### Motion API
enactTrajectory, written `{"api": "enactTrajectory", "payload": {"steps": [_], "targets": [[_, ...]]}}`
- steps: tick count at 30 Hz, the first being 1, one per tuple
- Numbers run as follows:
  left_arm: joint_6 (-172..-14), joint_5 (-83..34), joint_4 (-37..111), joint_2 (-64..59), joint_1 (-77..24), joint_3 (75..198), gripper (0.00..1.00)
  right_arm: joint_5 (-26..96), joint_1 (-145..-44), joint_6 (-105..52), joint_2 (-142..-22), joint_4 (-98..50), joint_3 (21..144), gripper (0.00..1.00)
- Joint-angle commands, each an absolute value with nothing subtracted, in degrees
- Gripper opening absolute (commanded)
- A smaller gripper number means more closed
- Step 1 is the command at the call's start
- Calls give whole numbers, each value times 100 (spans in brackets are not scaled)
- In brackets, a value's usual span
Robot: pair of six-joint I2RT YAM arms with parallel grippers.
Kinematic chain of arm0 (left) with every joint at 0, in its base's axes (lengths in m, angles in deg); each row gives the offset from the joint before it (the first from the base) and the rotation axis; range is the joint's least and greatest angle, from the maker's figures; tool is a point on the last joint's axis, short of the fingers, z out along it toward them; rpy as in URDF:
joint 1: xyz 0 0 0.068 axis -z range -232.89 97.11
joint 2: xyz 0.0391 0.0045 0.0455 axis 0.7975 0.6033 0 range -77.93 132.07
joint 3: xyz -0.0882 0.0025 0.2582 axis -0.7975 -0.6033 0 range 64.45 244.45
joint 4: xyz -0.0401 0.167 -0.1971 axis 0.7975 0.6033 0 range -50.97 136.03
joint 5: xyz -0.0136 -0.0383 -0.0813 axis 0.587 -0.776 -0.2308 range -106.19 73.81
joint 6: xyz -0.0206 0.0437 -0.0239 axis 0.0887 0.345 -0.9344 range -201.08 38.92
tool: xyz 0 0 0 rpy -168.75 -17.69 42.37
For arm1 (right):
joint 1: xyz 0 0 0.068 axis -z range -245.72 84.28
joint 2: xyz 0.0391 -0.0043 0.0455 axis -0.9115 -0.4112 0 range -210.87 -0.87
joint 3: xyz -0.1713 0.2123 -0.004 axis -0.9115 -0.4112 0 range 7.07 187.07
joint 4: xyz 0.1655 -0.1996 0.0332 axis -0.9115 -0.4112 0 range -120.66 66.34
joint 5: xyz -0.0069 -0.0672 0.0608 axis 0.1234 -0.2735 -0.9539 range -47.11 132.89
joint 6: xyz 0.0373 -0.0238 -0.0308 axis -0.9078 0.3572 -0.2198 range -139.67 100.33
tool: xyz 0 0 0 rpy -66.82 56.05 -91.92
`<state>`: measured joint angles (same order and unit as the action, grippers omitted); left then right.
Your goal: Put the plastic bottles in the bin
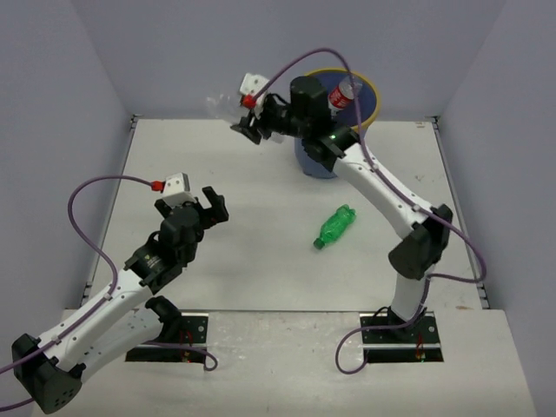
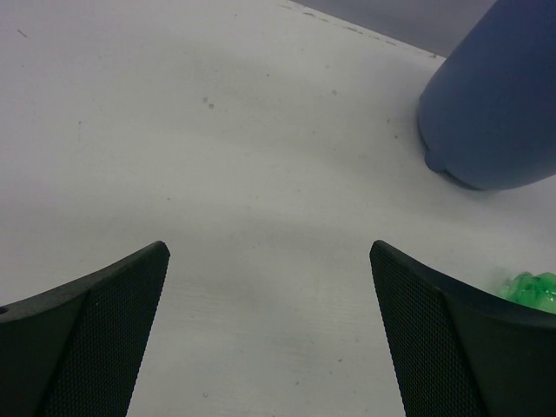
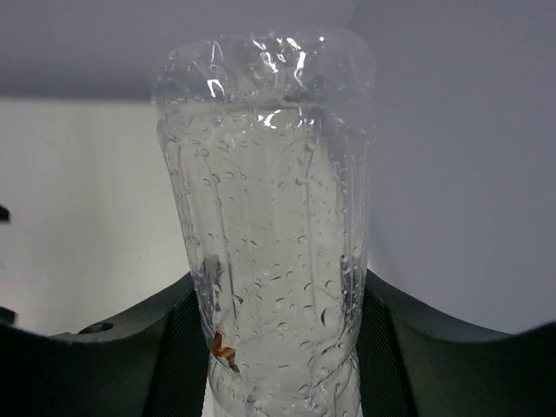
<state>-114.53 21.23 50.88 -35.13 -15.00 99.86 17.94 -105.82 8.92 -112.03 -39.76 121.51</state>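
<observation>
My right gripper point(image 1: 246, 124) is shut on a clear plastic bottle point(image 1: 223, 106), held in the air left of the bin. In the right wrist view the wet clear bottle point(image 3: 274, 217) stands between both pads of the right gripper point(image 3: 278, 347). The blue bin point(image 1: 376, 100) with a yellow rim stands at the back, and a red-labelled bottle point(image 1: 345, 94) lies in it. A green bottle point(image 1: 335, 226) lies on the table right of centre. My left gripper point(image 1: 213, 207) hovers open over the left part of the table, with nothing between its fingers.
In the left wrist view the left gripper point(image 2: 269, 304) looks across bare table toward the bin's blue wall point(image 2: 495, 95) and the edge of the green bottle point(image 2: 530, 289). The right arm reaches across in front of the bin. Grey walls enclose the table.
</observation>
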Motion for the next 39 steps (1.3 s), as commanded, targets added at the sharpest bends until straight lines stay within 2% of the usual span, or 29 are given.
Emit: {"api": "enactTrajectory", "payload": {"steps": [1,4,7,12,17,22,26,32,39], "targets": [[-11390,2120,4820,-3505,-1536,9929,100,2044,-10365,-696,-9842,-1920,11831,28],[-11412,2125,4852,-3450,-1536,9951,100,2688,-9673,-1713,-9633,-1542,11889,29],[-11412,2125,4844,-3434,-1536,9943,100,2666,-8945,-2724,-9690,-1565,11947,31],[-11371,2093,4774,-3394,-1536,9943,100,2719,-8274,-3321,-10005,-1660,11691,36],[-11368,2107,4790,-3336,-1536,9960,100,2812,-8048,-3497,-10401,-1673,11350,42],[-11342,2072,4813,-3293,-1541,9992,100,2845,-7952,-3593,-10772,-1670,11089,56],[-11335,2028,4834,-3293,-1536,9996,100,3061,-7934,-3513,-10820,-1635,10914,82],[-11316,1988,4799,-3214,-1536,10016,100,3391,-7934,-3278,-10380,-1589,10639,98],[-11325,1937,4817,-3178,-1536,10040,100,3760,-7943,-3280,-9287,-1591,9934,99]]}}
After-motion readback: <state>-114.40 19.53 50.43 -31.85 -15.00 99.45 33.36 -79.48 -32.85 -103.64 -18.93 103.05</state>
